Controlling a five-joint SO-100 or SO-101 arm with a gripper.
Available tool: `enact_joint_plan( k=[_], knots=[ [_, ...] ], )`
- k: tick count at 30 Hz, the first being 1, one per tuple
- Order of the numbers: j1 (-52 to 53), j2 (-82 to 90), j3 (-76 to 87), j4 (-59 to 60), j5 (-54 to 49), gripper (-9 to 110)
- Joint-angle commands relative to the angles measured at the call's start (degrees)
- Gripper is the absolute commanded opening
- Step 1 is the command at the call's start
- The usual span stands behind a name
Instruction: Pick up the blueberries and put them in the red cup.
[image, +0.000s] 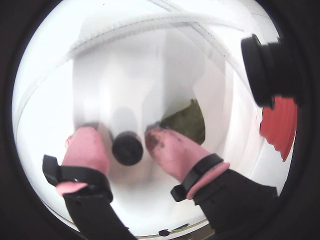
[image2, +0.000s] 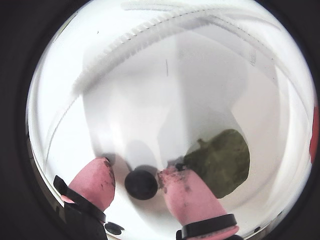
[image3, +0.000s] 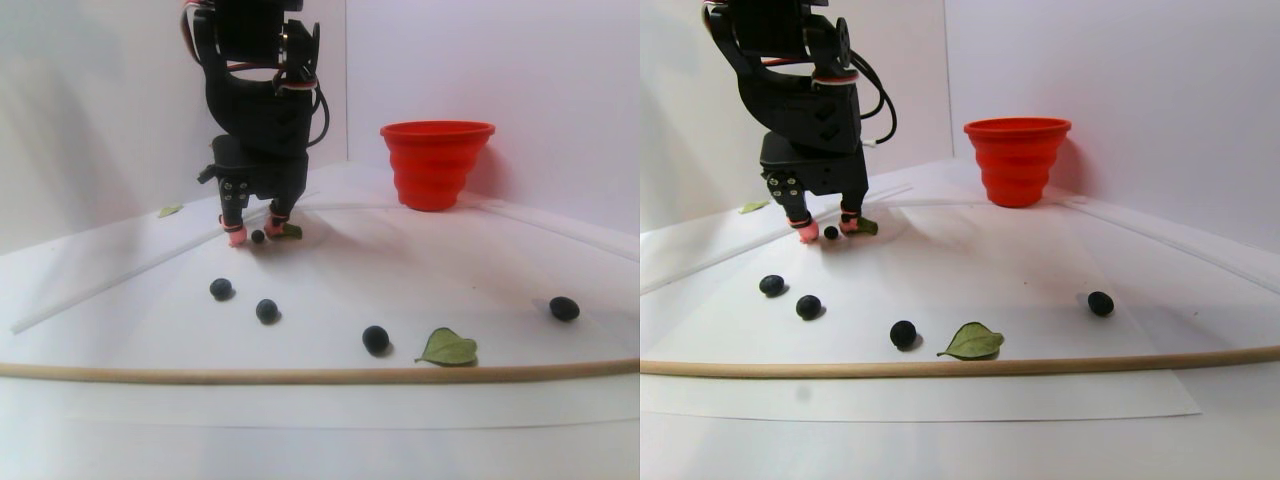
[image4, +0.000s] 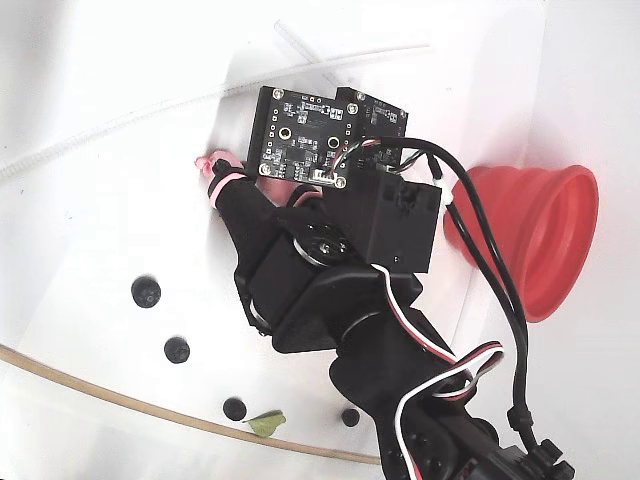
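The pincer (image: 127, 137) stood low over the white counter (image3: 330, 275), its pink-tipped fingers (image: 87, 147) spread apart with one blueberry (image: 127, 148) lying between them. In both wrist views there was a gap on each side of that berry, so the jaws were open around it and not yet pressing it. The fingertips were at or very near the counter; whether they touched it could not be told.

This looked like the grasp step on one berry. The next move called for closing the fingers gently on it, firmly enough to hold a small round thing that could roll or squirt out, then lifting and carrying it to the cup.

A dull green leaf (image2: 220, 162) lay just beside the finger on the right in the wrist views, close enough to be caught in the closing.

Farther out, four more blueberries (image3: 266, 310) sat scattered on the counter nearer the wooden rod (image3: 300, 375), with another leaf (image3: 448, 348) among them.

The red cup (image3: 436, 165) stood upright, well apart from the pincer, toward the back wall. Its bottom was not visible in any view, so whether it held anything could not be told.
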Motion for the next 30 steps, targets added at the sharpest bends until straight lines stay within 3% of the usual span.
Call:
enact_joint_plan(
  k=[1, 30],
  knots=[
    [-0.7, 1.14, -1.49, -0.79, 0.0, 15],
    [-0.44, 7.82, -0.18, 4.39, 0.44, 9]
  ],
)
